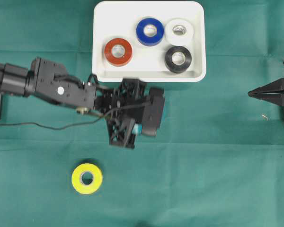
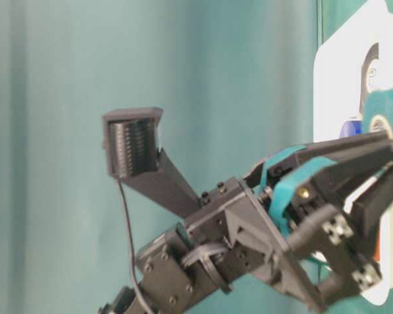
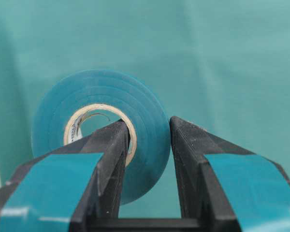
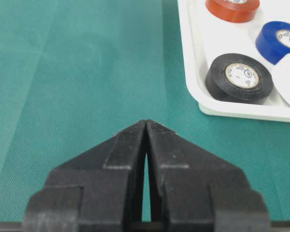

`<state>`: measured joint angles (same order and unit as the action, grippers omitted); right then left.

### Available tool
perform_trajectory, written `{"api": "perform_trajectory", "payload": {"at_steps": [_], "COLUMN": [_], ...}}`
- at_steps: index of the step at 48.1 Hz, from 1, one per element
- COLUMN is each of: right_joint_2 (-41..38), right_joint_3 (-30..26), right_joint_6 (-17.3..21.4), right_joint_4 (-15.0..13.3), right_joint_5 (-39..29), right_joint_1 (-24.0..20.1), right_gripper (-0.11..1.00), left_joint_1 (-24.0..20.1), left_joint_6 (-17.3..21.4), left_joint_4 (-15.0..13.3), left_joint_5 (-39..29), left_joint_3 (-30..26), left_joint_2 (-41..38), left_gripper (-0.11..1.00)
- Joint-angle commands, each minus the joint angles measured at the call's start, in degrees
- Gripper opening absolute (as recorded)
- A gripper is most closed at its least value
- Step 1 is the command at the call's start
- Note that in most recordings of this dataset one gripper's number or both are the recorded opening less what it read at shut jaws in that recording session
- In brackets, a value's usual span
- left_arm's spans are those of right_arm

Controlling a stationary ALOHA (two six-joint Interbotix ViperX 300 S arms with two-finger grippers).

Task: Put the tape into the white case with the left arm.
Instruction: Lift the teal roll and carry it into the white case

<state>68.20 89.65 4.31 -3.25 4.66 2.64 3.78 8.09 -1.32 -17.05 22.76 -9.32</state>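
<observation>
Landmark: the white case, a shallow tray at the far middle of the green cloth; every place below is given from it.
Yellow roll: one, lying flat on the cloth, well apart from the case, toward the near edge and off to its left.
Left gripper: one, just beside the near rim of the case, over the cloth and not over the tray.
Left gripper's grasp: its two teal-banded fingers pinch a teal roll; one finger sits in the roll's core, the other presses on the outside, the wall of tape squeezed between them.
Teal roll: one, held tilted and clear of the cloth, outside the case, near its front rim.
Right gripper: one, well off to the right of the case, level with its near rim, tips pointing toward it.
Right gripper's fingers: pressed together, tip to tip, nothing between them.
Rolls inside the case: four, all lying flat.
Red roll: left part of the case.
Black roll: near right part of the case.
Blue roll: far middle, touching the white roll.
White roll: far right part of the case.
Rolls in all: six, four in the case and two outside it.
</observation>
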Motion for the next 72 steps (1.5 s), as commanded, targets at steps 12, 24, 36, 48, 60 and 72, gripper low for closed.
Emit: {"api": "perform_trajectory", "payload": {"at_steps": [12, 24, 36, 48, 60, 72], "right_joint_2": [-0.35, -0.44, -0.44, -0.35, -0.35, -0.35], "right_joint_3": [-0.62, -0.62, -0.62, -0.62, -0.62, -0.62], "right_joint_6": [0.00, 0.00, 0.00, 0.00, 0.00, 0.00], "right_joint_4": [-0.09, -0.09, -0.09, -0.09, -0.09, -0.09], "right_joint_5": [0.62, 0.62, 0.62, 0.53, 0.62, 0.62], "right_joint_1": [0.09, 0.09, 0.09, 0.09, 0.09, 0.09], "right_gripper": [-0.09, -0.09, -0.09, -0.09, -0.09, -0.09], "left_joint_1": [-5.80, -10.28, -13.97, -14.68, -14.68, -14.68], "left_joint_6": [7.47, 9.05, 9.40, 10.37, 10.81, 11.16], "left_joint_4": [0.26, 0.26, 0.26, 0.26, 0.09, 0.09], "left_joint_5": [0.35, 0.62, 0.70, 0.70, 0.70, 1.23], "left_joint_3": [-0.79, -1.05, -1.05, -1.05, -1.05, -0.79], "left_joint_2": [2.20, 1.85, 1.32, 1.32, 1.32, 0.44], "left_gripper": [0.26, 0.26, 0.26, 0.26, 0.26, 0.40]}}
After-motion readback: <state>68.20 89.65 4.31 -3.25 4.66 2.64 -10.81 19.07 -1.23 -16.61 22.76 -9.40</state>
